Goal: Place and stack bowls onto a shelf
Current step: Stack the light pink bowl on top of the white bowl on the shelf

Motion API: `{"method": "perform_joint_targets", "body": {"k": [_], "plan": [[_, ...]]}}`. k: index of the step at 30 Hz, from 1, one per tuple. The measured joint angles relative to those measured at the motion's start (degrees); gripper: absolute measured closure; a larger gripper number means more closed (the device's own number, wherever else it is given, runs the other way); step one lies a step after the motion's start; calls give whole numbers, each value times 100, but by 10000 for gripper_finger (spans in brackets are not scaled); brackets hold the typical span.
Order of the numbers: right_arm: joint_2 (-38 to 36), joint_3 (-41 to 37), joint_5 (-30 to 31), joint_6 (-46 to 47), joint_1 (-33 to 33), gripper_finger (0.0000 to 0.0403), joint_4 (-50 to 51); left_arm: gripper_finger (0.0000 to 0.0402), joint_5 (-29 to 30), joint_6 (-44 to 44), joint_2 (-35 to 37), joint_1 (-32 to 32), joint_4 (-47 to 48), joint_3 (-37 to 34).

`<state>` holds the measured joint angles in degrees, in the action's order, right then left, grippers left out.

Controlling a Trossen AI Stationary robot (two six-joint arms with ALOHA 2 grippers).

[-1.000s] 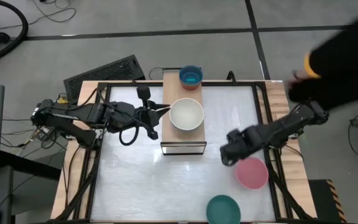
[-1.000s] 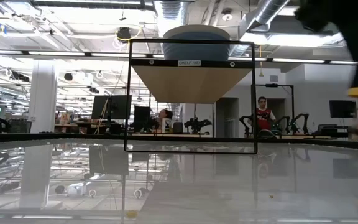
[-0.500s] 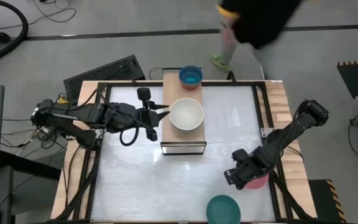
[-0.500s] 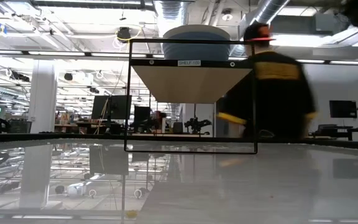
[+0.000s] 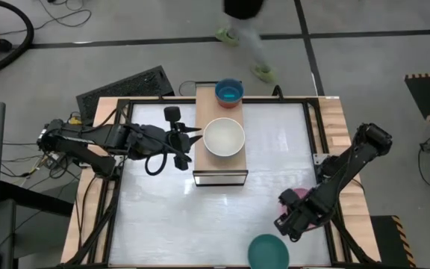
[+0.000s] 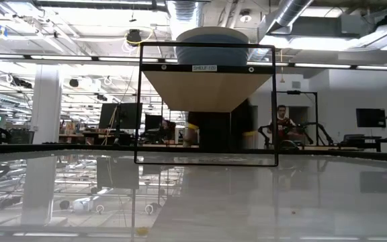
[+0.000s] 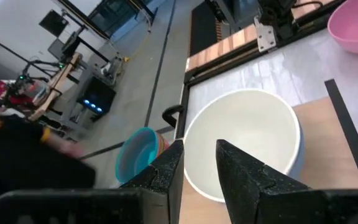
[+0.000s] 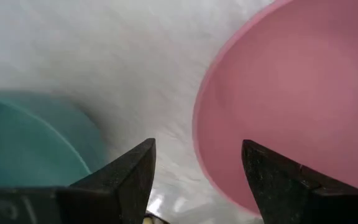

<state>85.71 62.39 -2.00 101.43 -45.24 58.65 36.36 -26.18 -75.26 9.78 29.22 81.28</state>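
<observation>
The light-wood shelf (image 5: 220,168) carries a grey-blue bowl (image 5: 224,137) with a pale inside and, at its far end, a cyan bowl (image 5: 228,92) stacked on another. My left gripper (image 5: 198,138) waits open at the shelf's left edge, level with the grey-blue bowl (image 7: 241,143). My right gripper (image 5: 284,223) hovers open over the near-left side of the pink bowl (image 5: 302,195). In the right wrist view its fingers (image 8: 129,171) stand on either side of the pink bowl's rim (image 8: 197,124), apart from it. The dark green bowl (image 5: 267,252) rests on the table near its near edge.
The low view shows the shelf (image 6: 207,91) raised on a dark frame, with the grey-blue bowl (image 6: 207,37) on top. A black rail (image 5: 316,142) edges the table on the right. A person (image 5: 245,33) walks beyond the far edge. White tabletop lies between shelf and right arm.
My right gripper has moved toward the table's near edge, from left of the pink bowl to over its near-left side, covering most of it. A person has walked from right to left past the far edge.
</observation>
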Motion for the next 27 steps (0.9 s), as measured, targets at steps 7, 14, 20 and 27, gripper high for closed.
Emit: {"method": "perform_joint_targets", "body": {"k": [7, 14, 20, 27], "plan": [[482, 7, -520, -501, -4, 146, 200, 317, 4, 40, 0, 0, 132, 0], [786, 7, -729, -778, -103, 253, 171, 317, -9, 49, 0, 0, 131, 0], [910, 15, -840, -1461, -69, 376, 71, 317, -11, 40, 0, 0, 132, 0], [660, 401, -799, -2125, -75, 377, 771, 317, -331, -178, 2, -2, 112, -2]]}}
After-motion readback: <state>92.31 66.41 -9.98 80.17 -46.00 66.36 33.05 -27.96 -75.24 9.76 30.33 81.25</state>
